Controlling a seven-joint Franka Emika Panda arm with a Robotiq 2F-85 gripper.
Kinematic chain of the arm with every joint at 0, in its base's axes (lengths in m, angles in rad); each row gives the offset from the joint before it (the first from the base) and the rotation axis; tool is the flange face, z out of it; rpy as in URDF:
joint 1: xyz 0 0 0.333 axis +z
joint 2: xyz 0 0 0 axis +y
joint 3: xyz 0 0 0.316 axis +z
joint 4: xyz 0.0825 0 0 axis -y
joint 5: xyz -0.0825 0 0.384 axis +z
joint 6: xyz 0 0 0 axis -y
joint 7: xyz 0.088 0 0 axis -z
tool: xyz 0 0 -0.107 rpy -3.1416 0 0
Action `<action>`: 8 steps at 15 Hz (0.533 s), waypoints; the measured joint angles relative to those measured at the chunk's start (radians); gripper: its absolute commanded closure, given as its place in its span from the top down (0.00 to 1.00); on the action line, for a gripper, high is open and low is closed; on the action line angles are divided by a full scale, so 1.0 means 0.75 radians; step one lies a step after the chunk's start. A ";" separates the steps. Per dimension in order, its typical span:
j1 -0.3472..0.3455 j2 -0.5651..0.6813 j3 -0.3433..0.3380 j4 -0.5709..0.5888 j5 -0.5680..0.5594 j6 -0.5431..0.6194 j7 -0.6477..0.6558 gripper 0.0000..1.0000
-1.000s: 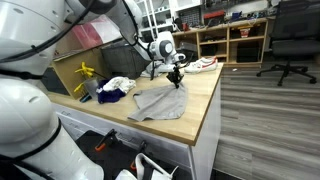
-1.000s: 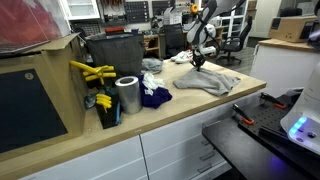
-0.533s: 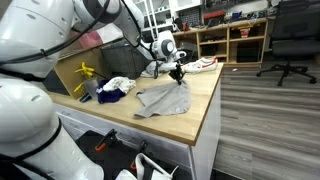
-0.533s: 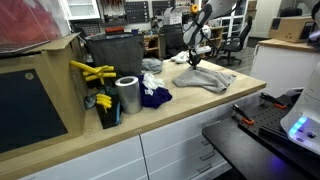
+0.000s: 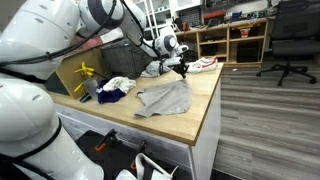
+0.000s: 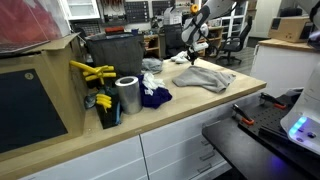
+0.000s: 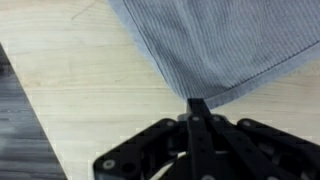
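Since a second ago the pincer (image 5: 183,70) has risen a little and drawn toward the far end of the wooden worktop (image 5: 198,125). The far corner of the grey cloth (image 5: 163,98) has come up with it, while the near part of the cloth has slid along the worktop after it.

The pincer is fully closed. In the wrist view its black fingertips (image 7: 197,108) meet on the pointed corner of the grey cloth (image 7: 230,40) and pinch it, with bare wood to the left.

In both exterior views the cloth spreads over the worktop nearer than the pincer and below it. Its near edge sits close to the front of the worktop, and its far corner is tented up to the closed tips.

To the left of the grey cloth lies a crumpled blue cloth (image 6: 155,97), well apart from the pincer. A shiny metal cylinder (image 6: 127,95) stands upright just left of it, and a white cloth (image 5: 120,83) is bunched just beyond. Far behind the worktop stand open shelves (image 5: 232,40) and an office chair (image 5: 290,40).
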 measured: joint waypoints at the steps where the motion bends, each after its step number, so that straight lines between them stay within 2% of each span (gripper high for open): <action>1: 0.001 -0.007 0.005 0.003 0.002 -0.012 0.000 0.00; 6: -0.003 -0.128 0.110 -0.061 0.022 -0.269 -0.058 0.00; 7: -0.003 -0.164 0.135 -0.096 0.026 -0.327 -0.080 0.24; 8: -0.003 -0.203 0.158 -0.137 0.028 -0.384 -0.104 0.27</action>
